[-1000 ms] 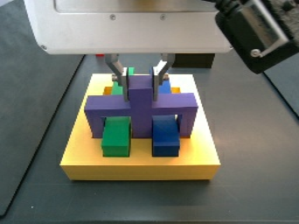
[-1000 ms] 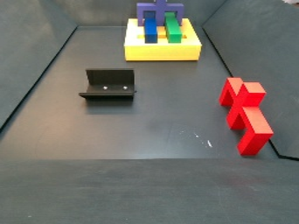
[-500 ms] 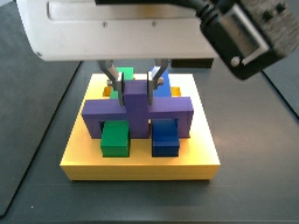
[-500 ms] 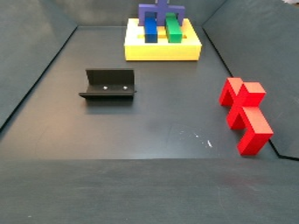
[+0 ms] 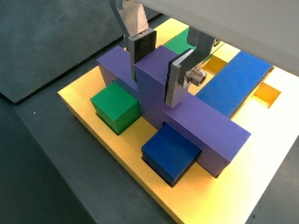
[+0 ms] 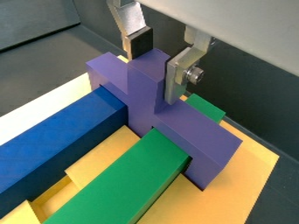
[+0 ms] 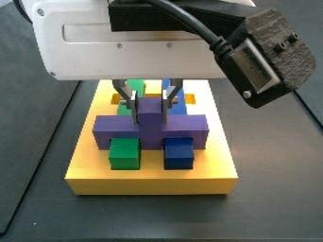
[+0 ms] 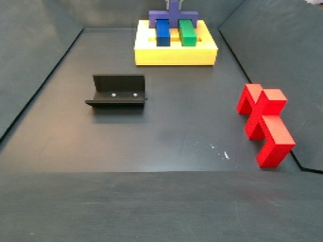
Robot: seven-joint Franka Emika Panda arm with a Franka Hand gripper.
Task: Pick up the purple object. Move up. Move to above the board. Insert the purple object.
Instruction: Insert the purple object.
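Purple bridge-shaped piece [image 5: 176, 109] sits low on thick yellow slotted board [image 7: 151, 180] at far end of floor, crossbar across green bar [image 6: 128, 184] and blue bar [image 6: 52, 149]. Gripper [image 5: 158, 57] above board, silver fingers [image 5: 181, 74] closed on piece's central stub. Step: insertion, seemingly nearly seated. Next move probably: press fully down, then open fingers, lift straight.

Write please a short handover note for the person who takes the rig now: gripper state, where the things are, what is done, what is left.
Gripper: over the board, fingers on both sides of the purple piece's stub; grip or release cannot be told.
Purple piece: low on the board, across the green bar and blue bar.
Done: pick-up, lift, move; insertion looks almost complete.
Left: confirm seating, open, retreat.
Red piece and fixture lie apart on the floor.
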